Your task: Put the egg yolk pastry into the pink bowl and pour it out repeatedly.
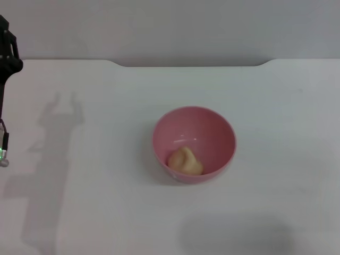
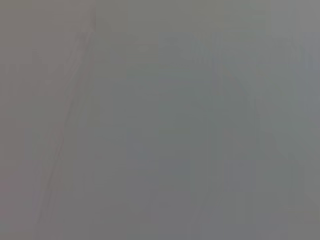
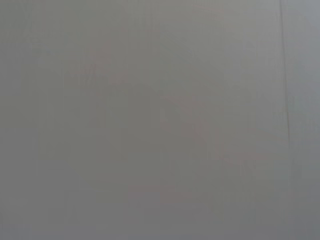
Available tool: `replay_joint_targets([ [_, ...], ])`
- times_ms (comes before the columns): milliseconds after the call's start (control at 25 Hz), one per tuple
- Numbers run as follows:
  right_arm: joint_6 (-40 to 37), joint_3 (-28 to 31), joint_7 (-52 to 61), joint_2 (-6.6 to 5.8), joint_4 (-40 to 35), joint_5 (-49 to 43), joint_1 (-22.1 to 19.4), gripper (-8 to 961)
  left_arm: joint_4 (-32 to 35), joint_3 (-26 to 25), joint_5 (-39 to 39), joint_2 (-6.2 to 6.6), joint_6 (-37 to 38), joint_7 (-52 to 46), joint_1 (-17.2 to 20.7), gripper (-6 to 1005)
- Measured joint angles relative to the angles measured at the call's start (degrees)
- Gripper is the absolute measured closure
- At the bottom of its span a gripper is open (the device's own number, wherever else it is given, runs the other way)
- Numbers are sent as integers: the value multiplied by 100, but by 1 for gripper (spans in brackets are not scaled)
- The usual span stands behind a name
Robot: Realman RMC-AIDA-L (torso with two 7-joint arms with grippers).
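Head view showed only a sliver of the left arm (image 1: 6, 79), a dark jointed piece at the far left edge of the picture with a thin part hanging down beside it; whether its fingers were spread or pressed together I could not tell, since the fingertips were not in sight. It was well apart from everything on the table. The right gripper did not appear at all.

Near the middle of the plain white tabletop (image 1: 95, 212) stood the round, deep, glossy pink plastic bowl (image 1: 212, 126), upright. Inside it, low against the near wall, lay the small pale tan-yellow egg yolk pastry (image 1: 185, 161), a matte, slightly lumpy lump much smaller than the bowl, resting on the smooth pink floor. A faint highlight glinted on the bowl's inner surface just above the pastry.

Soft grey shadows fell on the table at the left and in front of the bowl.

The left wrist view and the right wrist view gave nothing but a flat grey field, with no bowl, pastry or fingers to be made out; only the head camera showed them.
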Motion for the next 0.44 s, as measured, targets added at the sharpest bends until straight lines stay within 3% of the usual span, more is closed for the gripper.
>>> replay_joint_targets([
  [440, -144, -13, 0, 0, -83, -33, 70, 954, -15, 91, 4, -3, 0, 0, -16, 692],
])
